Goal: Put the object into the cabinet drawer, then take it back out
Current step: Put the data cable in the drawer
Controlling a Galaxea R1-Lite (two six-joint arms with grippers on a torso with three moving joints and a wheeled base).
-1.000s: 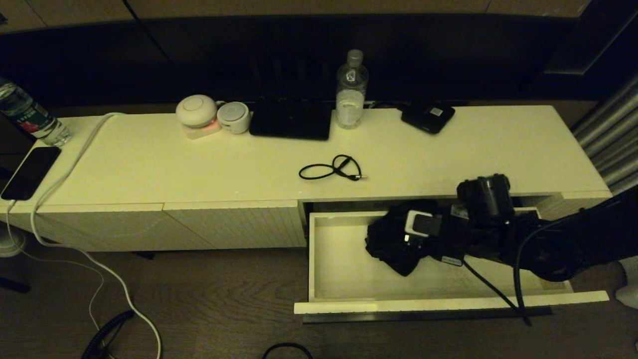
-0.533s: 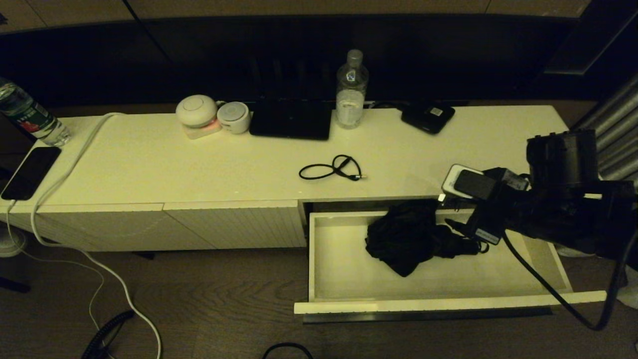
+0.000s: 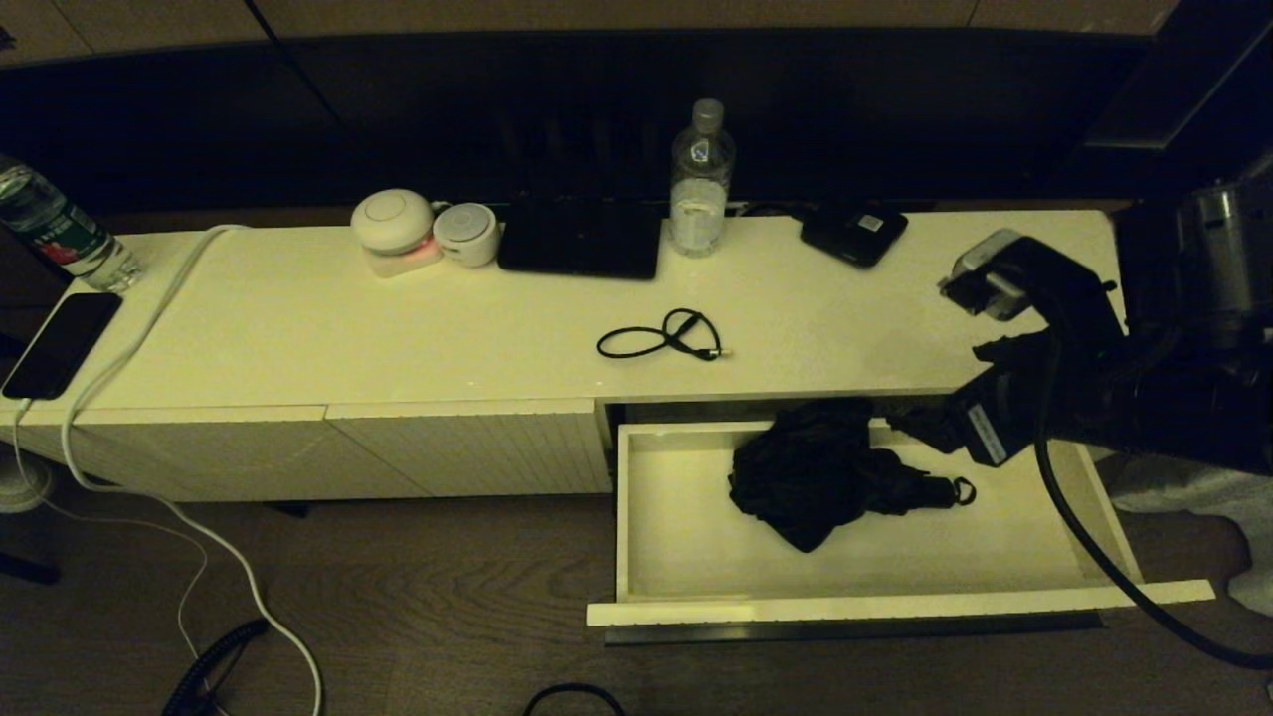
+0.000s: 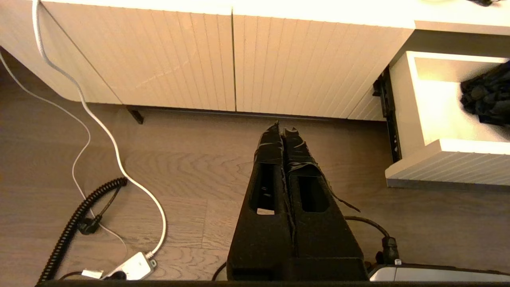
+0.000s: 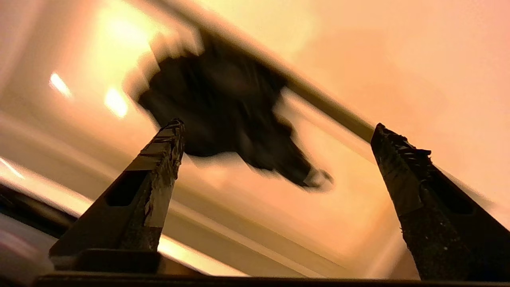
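The cabinet drawer [image 3: 686, 542] stands pulled out, its ribbed front [image 4: 446, 163] facing the floor side. A black folded umbrella [image 3: 811, 472] lies on the drawer's white floor [image 5: 338, 215], toward the back, its handle loop pointing right. My right gripper [image 3: 945, 393] hangs open above the drawer's back right corner, apart from the umbrella [image 5: 223, 103], with nothing between its fingers [image 5: 163, 155]. My left gripper [image 4: 279, 126] is shut and empty, parked low over the wooden floor in front of the closed ribbed panels, left of the drawer; the umbrella [image 4: 486, 95] shows at the edge of that view.
On the cabinet top [image 3: 298, 328] lie a small black cable [image 3: 664, 336], a water bottle [image 3: 702, 179], a black flat case [image 3: 582, 239], a black device [image 3: 853, 234] and two round white gadgets [image 3: 393, 221]. A phone [image 3: 60, 343] and white cord [image 3: 149, 298] sit far left. Cords [image 4: 99, 187] lie on the floor.
My right gripper has risen out of the drawer and drawn back to the right, leaving the umbrella lying in the drawer. The left arm has not moved.
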